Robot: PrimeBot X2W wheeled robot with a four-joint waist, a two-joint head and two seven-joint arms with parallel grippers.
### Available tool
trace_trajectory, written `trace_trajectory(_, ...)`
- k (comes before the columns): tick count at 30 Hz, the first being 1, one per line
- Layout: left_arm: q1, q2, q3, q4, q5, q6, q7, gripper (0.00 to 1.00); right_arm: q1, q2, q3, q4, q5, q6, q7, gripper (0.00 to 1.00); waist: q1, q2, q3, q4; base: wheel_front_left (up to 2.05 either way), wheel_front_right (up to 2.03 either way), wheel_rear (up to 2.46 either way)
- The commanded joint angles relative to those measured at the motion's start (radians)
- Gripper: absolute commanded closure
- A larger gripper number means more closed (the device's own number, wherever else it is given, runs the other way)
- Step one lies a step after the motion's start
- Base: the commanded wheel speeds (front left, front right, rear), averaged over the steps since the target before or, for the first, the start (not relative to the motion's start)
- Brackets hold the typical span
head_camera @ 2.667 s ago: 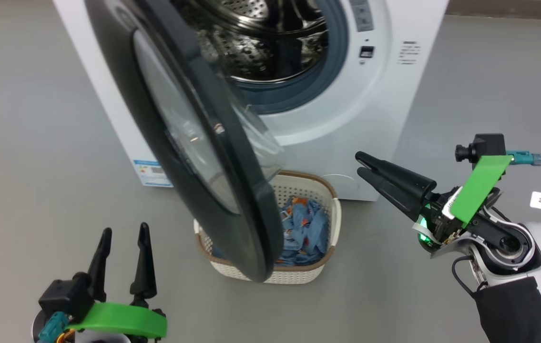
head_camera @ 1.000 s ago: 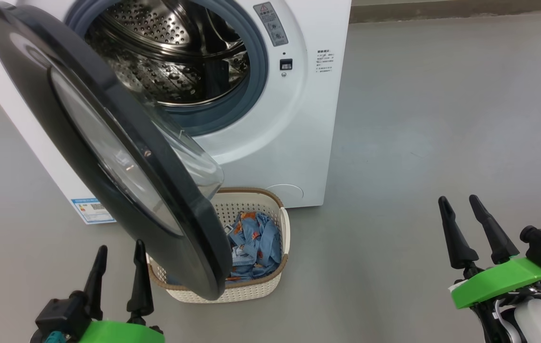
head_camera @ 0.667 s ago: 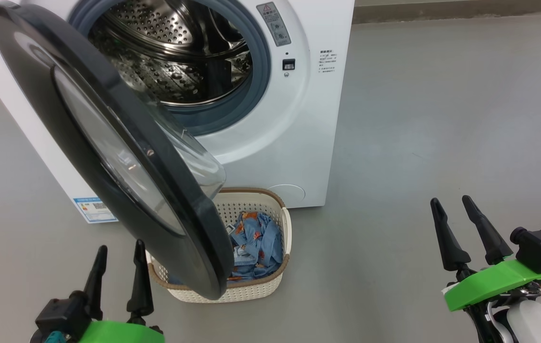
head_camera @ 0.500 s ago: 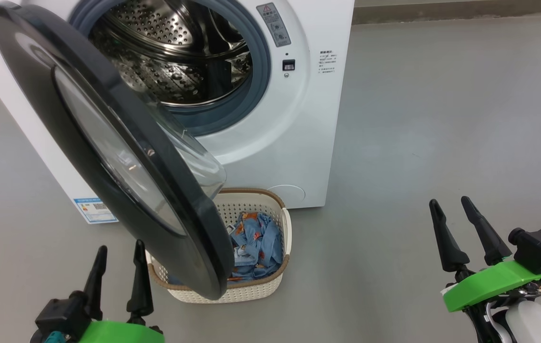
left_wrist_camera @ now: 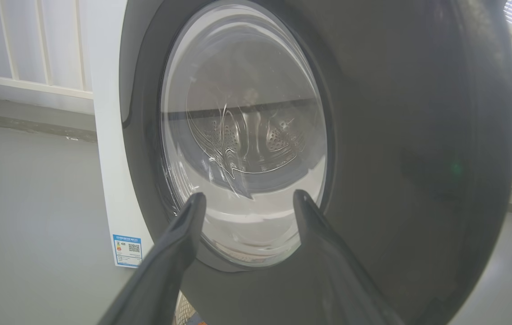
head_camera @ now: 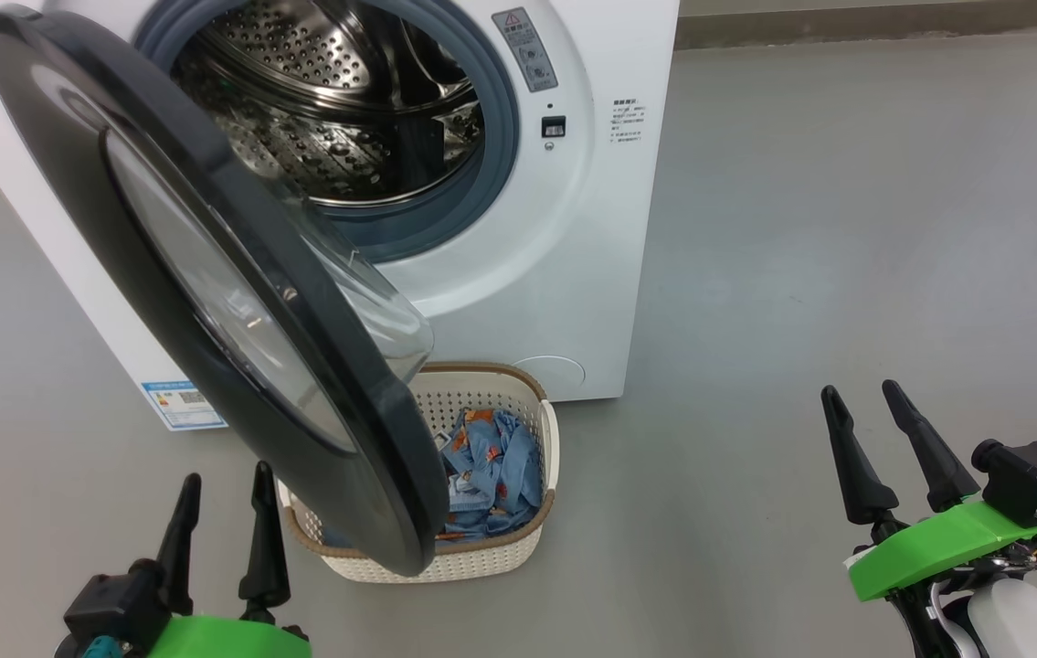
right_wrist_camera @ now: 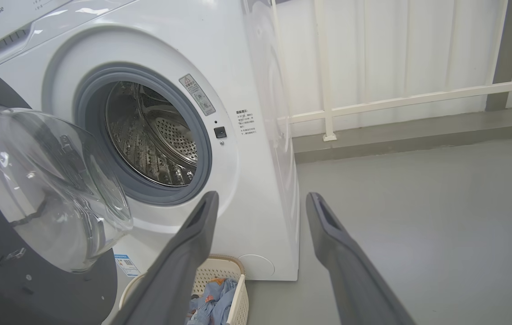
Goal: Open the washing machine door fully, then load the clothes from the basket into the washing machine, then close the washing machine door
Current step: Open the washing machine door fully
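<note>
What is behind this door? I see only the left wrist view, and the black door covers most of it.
Observer: A basket stands on the floor before the washing machine, close by the door's lower edge.
Operator: Are clothes in it?
Observer: Yes, blue clothes lie in it.
Operator: And the right tool?
Observer: Open, holding nothing, above bare floor at the right.

Head camera looks down on the washing machine (head_camera: pixel 573 274); left wrist camera faces its door (left_wrist_camera: pixel 418 135) closely, right one from farther.
</note>
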Motion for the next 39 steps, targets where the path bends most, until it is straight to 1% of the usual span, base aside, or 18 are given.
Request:
trace_trajectory(1, -0.031, 0.017, 0.035, -0.020, 0.007, 0.000, -0.007, 0.00, -0.018, -0.014, 0.014, -0.019, -0.008, 0.006, -0.012, 0.00, 0.0000, 0.0000, 0.001, 0.000, 0.00, 0.00, 0.00)
trace_trajectory(14, -0.030, 0.013, 0.037, -0.020, 0.010, -0.003, -0.007, 0.00, -0.021, -0.014, 0.020, -0.011, -0.005, 0.006, -0.012, 0.00, 0.0000, 0.0000, 0.003, -0.001, 0.00, 0.00, 0.00)
trace_trajectory(15, -0.030, 0.013, 0.038, -0.020, 0.010, -0.003, -0.007, 0.12, -0.021, -0.014, 0.020, -0.011, -0.005, 0.006, -0.012, 0.00, 0.0000, 0.0000, 0.003, -0.001, 0.00, 0.00, 0.00)
trace_trajectory(17, -0.031, 0.013, 0.037, -0.020, 0.010, -0.004, -0.007, 0.60, -0.021, -0.014, 0.020, -0.011, -0.004, 0.006, -0.012, 0.00, 0.0000, 0.0000, 0.004, -0.001, 0.00, 0.00, 0.00)
trace_trajectory(18, -0.031, 0.013, 0.037, -0.020, 0.010, -0.005, -0.007, 0.87, -0.021, -0.014, 0.020, -0.011, -0.004, 0.006, -0.012, 0.00, 0.0000, 0.0000, 0.005, -0.001, 0.00, 0.00, 0.00)
trace_trajectory(19, -0.033, 0.012, 0.036, -0.021, 0.010, -0.005, -0.007, 1.00, -0.020, -0.013, 0.020, -0.012, -0.003, 0.006, -0.012, 0.00, 0.0000, 0.0000, 0.005, 0.000, 0.00, 0.00, 0.00)
trace_trajectory(26, -0.045, 0.007, 0.041, -0.070, 0.000, -0.019, -0.007, 1.00, -0.022, -0.010, 0.021, -0.011, 0.000, 0.006, -0.012, 0.00, 0.0000, 0.0000, 0.009, 0.001, 0.00, 0.00, 0.00)
trace_trajectory(32, -0.057, 0.001, 0.034, -0.210, 0.008, -0.025, -0.007, 1.00, -0.022, -0.008, 0.021, -0.010, 0.003, 0.006, -0.012, 0.00, 0.0000, 0.0000, 0.010, 0.005, 0.00, 0.00, 0.00)
trace_trajectory(36, -0.063, -0.002, 0.001, -0.331, 0.017, -0.026, -0.007, 1.00, -0.023, -0.006, 0.025, -0.008, 0.005, 0.006, -0.012, 0.00, 0.0000, 0.0000, 0.008, 0.005, 0.00, 0.00, 0.00)
trace_trajectory(37, -0.063, -0.002, 0.001, -0.331, 0.017, -0.026, -0.007, 1.00, -0.023, -0.006, 0.025, -0.008, 0.005, 0.006, -0.012, 0.00, 0.0000, 0.0000, 0.008, 0.005, 0.00, 0.00, 0.00)
trace_trajectory(39, -0.067, -0.002, -0.028, -0.389, 0.019, -0.029, -0.007, 1.00, -0.024, -0.005, 0.027, -0.008, 0.006, 0.006, -0.012, 0.00, 0.0000, 0.0000, 0.008, 0.004, 0.00, 0.00, 0.00)
